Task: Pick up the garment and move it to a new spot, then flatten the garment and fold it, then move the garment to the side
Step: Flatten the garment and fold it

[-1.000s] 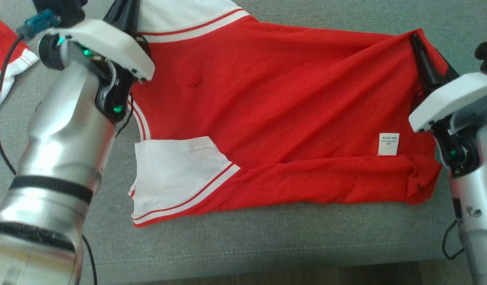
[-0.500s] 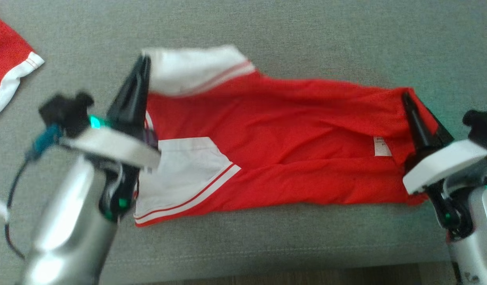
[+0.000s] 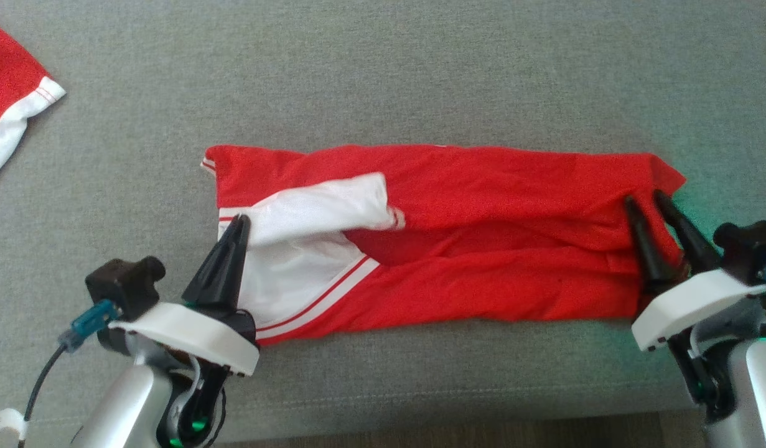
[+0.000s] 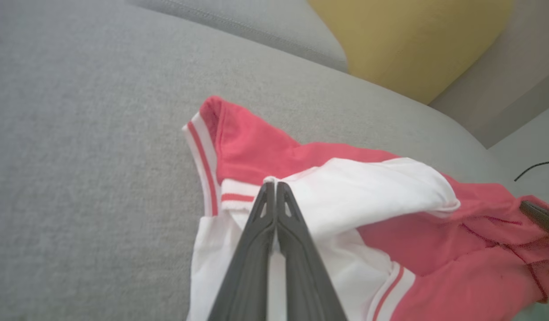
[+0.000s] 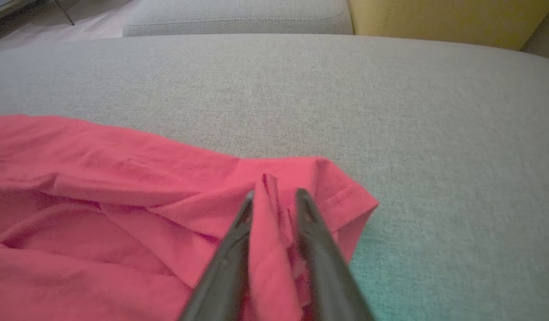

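The garment (image 3: 482, 261) is red with white sleeves and lies folded into a long strip across the grey cushion (image 3: 383, 74). My left gripper (image 3: 238, 221) is shut on the white sleeve edge at the strip's left end, and in the left wrist view its tips (image 4: 274, 186) pinch white cloth of the garment (image 4: 256, 151). At the right end my right gripper (image 3: 645, 200) has its fingers parted. In the right wrist view a raised red fold of the garment (image 5: 100, 178) stands between the right gripper's (image 5: 276, 194) fingers.
Another red and white cloth (image 3: 9, 106) lies at the far left. The cushion's front seam (image 3: 420, 404) runs just below the garment. A yellow cushion (image 4: 412, 40) stands behind the seat. Bare grey fabric stretches beyond the garment.
Both grippers drew the garment's far edge toward the front, folding it into a narrow strip. The right fingers have parted. The head view has not shifted.
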Controlling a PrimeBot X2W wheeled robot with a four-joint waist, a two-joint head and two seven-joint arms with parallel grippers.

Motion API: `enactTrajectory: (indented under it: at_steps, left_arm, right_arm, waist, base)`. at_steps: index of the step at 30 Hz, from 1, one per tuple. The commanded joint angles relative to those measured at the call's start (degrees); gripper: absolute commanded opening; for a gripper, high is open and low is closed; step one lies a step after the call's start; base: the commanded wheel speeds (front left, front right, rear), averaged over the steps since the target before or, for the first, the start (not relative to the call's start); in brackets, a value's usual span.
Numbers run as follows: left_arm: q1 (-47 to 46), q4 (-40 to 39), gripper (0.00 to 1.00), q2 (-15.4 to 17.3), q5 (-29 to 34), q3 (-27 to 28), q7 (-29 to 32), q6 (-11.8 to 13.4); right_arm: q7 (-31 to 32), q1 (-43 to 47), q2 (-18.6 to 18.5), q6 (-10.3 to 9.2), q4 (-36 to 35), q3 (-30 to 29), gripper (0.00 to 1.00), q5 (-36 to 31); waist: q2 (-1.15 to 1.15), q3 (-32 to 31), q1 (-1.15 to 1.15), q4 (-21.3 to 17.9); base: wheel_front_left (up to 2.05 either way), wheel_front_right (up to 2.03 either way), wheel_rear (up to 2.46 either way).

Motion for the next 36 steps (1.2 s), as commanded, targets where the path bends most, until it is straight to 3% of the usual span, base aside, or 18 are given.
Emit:
enactTrajectory:
  at_steps: [1, 2, 4, 13, 23, 36]
  left_arm:
    - [-0.6, -0.9, 0.02, 1.3, -0.6, 2.2, 0.2, 0.3]
    - [-0.4, -0.1, 0.22, 1.4, -0.8, 2.2, 0.4, 0.3]
    - [-0.4, 1.2, 1.0, 1.2, -1.0, 2.3, 0.2, 0.3]
    - [-1.0, 4.9, 1.0, 1.1, 1.7, 3.0, -3.9, 1.7]
    - [1.1, 0.8, 1.0, 0.8, 7.3, 6.6, -6.2, 6.3]
    - [7.4, -6.9, 1.0, 3.2, 12.4, 6.9, -5.0, 10.1]
  right_arm:
    - [0.1, 0.7, 0.1, -0.04, -1.9, 0.3, 1.0, -0.4]
    - [0.5, 1.2, 0.4, -0.04, -1.7, 0.0, 1.0, -0.6]
    - [0.8, 2.4, 1.2, -0.04, -1.8, -0.5, 1.0, -0.6]
    - [1.0, 8.6, 5.2, -0.04, -5.7, -2.4, 1.0, 0.2]
    - [-1.5, 9.3, 7.7, -0.04, -14.7, -4.0, 1.0, 0.6]
    - [-2.7, 9.0, 9.0, -0.04, -13.6, -4.8, 1.0, -1.3]
  waist:
    - [0.0, 0.0, 0.0, 0.1]
    - [0.0, 0.0, 0.0, 0.1]
    - [0.0, 0.0, 0.0, 0.4]
    - [0.0, -2.4, 0.0, 0.7]
    - [0.0, -8.0, 0.0, 0.7]
    - [0.0, -15.9, 0.0, 1.3]
  base:
    - [0.0, 0.0, 0.0]
    - [0.0, 0.0, 0.0]
    - [0.0, 0.0, 0.0]
    - [0.0, 0.0, 0.0]
    - [0.0, 0.0, 0.0]
    - [0.0, 0.0, 0.0]
